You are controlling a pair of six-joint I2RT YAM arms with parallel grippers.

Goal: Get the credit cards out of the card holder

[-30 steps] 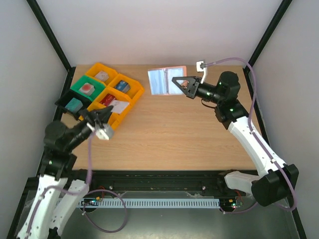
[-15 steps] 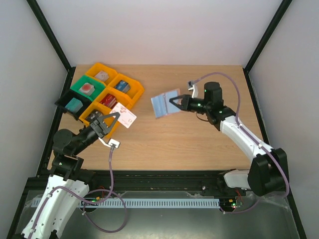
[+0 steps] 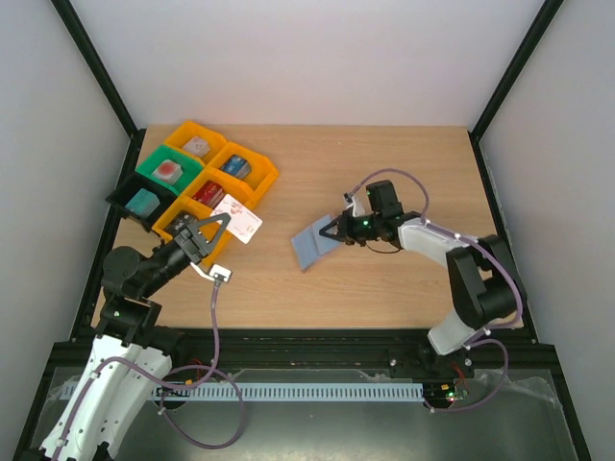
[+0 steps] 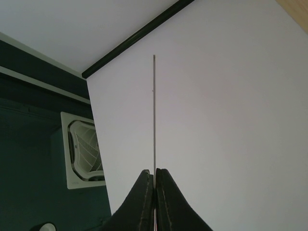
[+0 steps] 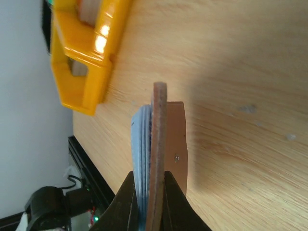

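Note:
My right gripper (image 3: 332,233) is shut on the tan-brown card holder (image 5: 159,139) and holds it low over the middle of the table, tilted. A stack of light blue-grey plastic sleeves (image 3: 309,246) sits in the holder; in the right wrist view the sleeves (image 5: 141,144) lie edge-on left of the leather, with a flap and its pale dot (image 5: 176,156) on the right. My left gripper (image 3: 207,231) is shut on a single white and pink card (image 3: 238,220), held in the air beside the trays. In the left wrist view that card (image 4: 154,115) is a thin edge-on line between my closed fingertips (image 4: 146,185).
Yellow (image 3: 240,192), green (image 3: 150,163) and black (image 3: 122,194) plastic trays holding small coloured blocks stand at the back left of the table. The yellow tray also shows in the right wrist view (image 5: 82,77). Black frame posts run along both side walls.
My right gripper has carried the card holder from the back of the table down and forward to the middle. My left gripper drew back with its card, then stayed nearly still.

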